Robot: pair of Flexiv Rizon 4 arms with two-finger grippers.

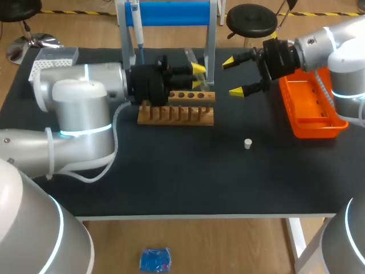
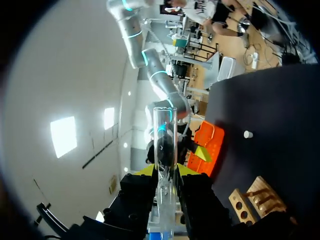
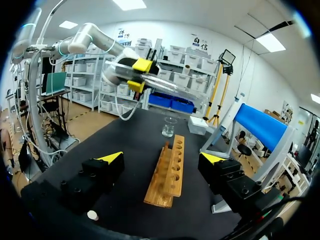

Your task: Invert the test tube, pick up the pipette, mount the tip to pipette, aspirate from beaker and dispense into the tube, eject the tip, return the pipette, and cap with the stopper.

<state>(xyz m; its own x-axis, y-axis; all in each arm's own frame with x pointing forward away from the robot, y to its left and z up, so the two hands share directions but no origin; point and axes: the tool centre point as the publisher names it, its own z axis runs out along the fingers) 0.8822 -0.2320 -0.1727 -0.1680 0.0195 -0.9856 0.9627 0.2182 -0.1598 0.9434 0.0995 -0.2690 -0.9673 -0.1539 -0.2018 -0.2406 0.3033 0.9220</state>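
My left gripper (image 1: 198,76) is shut on a clear test tube (image 2: 164,145), held in the air well above the wooden rack (image 1: 177,108). In the right wrist view the tube (image 3: 167,86) lies nearly level between the left gripper's yellow tips (image 3: 139,72). Facing it from the right, my right gripper (image 1: 235,76) hangs open and empty over the mat. The pipette (image 1: 137,28) hangs on the blue stand at the back. A glass beaker (image 3: 169,127) stands beyond the rack. A small white stopper (image 1: 248,143) lies on the mat.
An orange tray (image 1: 311,105) sits at the right edge under my right arm. A white tip box (image 1: 54,60) stands at the back left. The stand's metal legs (image 1: 212,45) rise right behind the rack. The black mat in front of the rack is bare.
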